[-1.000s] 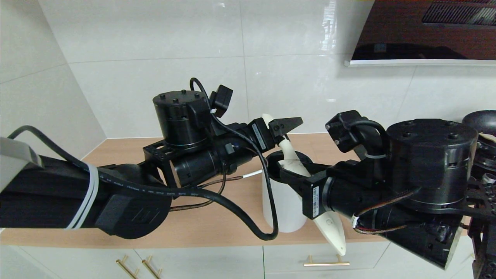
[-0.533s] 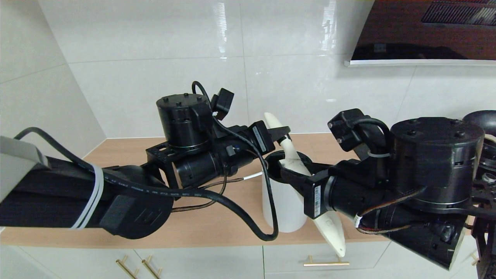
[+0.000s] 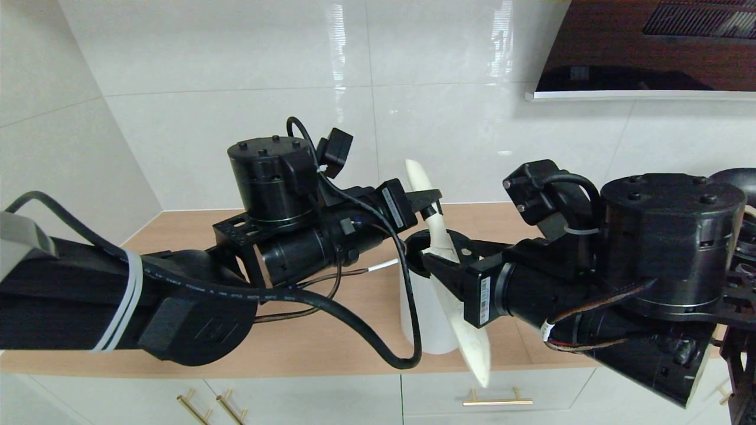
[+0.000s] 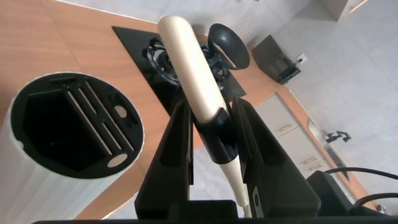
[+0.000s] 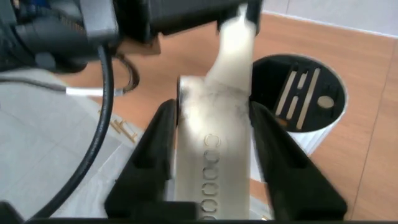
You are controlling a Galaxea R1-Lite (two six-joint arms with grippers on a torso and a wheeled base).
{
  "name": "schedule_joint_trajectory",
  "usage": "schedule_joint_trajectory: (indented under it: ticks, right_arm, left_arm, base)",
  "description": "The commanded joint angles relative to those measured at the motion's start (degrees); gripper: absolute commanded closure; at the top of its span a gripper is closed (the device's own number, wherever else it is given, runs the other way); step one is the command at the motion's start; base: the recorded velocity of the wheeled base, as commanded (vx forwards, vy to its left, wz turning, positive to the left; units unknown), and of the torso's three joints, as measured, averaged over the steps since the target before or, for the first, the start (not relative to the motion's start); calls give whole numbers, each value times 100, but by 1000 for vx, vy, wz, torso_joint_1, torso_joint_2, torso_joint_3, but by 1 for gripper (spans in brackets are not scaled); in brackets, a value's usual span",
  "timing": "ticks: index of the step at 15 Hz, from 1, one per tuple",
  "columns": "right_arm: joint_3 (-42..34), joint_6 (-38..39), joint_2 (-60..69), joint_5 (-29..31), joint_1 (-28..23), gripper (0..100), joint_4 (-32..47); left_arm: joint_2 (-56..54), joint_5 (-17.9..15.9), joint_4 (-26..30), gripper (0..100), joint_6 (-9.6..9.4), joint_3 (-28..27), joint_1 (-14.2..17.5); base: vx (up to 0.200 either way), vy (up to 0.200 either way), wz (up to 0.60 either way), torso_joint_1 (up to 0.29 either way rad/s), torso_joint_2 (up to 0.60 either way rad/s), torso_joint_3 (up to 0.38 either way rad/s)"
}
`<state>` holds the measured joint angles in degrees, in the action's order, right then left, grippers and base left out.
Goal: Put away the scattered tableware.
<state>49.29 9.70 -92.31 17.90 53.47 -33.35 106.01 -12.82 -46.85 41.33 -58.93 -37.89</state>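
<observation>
Here you see the left gripper clamped on the handle of the cream utensil. The right gripper is opening around its broad flat part. The utensil hangs tilted, handle uppermost, over the near side of the white slotted holder standing on the wooden counter.

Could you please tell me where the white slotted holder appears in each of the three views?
Head view: the white holder stands at centre on the wooden counter.
Left wrist view: white holder seen from above, beside the cream knife handle.
Right wrist view: white holder seen from above, just past the blade.
Shared landmark: the cream knife by the holder's black slotted top.
</observation>
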Motion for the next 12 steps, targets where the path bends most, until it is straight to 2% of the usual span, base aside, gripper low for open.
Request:
schedule_joint_trajectory:
  ticks: [1, 3, 6, 7, 8, 9, 10, 12]
  right_arm:
    - [2, 5, 11, 3, 6, 0, 13]
    - [-24, -4, 46, 3, 6, 0, -92]
    - [-33, -12, 275, 3, -65, 0, -101]
    - [-33, -30, 363, 3, -161, 0, -101]
    - [-51, -83, 459, 3, -267, 0, -92]
    - [-51, -153, 521, 3, -372, 0, -92]
    - [-51, -197, 600, 3, -478, 0, -92]
    - [-33, -250, 661, -5, -697, 0, -84]
  left_arm:
    - [-168, -1, -17, 100, 51, -5, 1]
    - [-353, -10, -17, 100, 192, -13, 10]
    - [-599, -10, -35, 100, 156, -31, 220]
    - [-661, -10, -35, 100, 33, -31, 335]
    - [-704, -1, -44, 100, -204, -31, 423]
    - [-722, 26, -123, 100, -564, -31, 572]
    - [-731, 61, -325, 100, -758, -40, 616]
    - [-696, 26, -843, 100, -969, -84, 678]
  base:
    - [0, 0, 0, 0, 0, 0]
    - [0, 0, 0, 0, 0, 0]
    - [0, 0, 0, 0, 0, 0]
    - [0, 0, 0, 0, 0, 0]
    - [0, 0, 0, 0, 0, 0]
    - [0, 0, 0, 0, 0, 0]
    - [0, 0, 0, 0, 0, 0]
    - [0, 0, 0, 0, 0, 0]
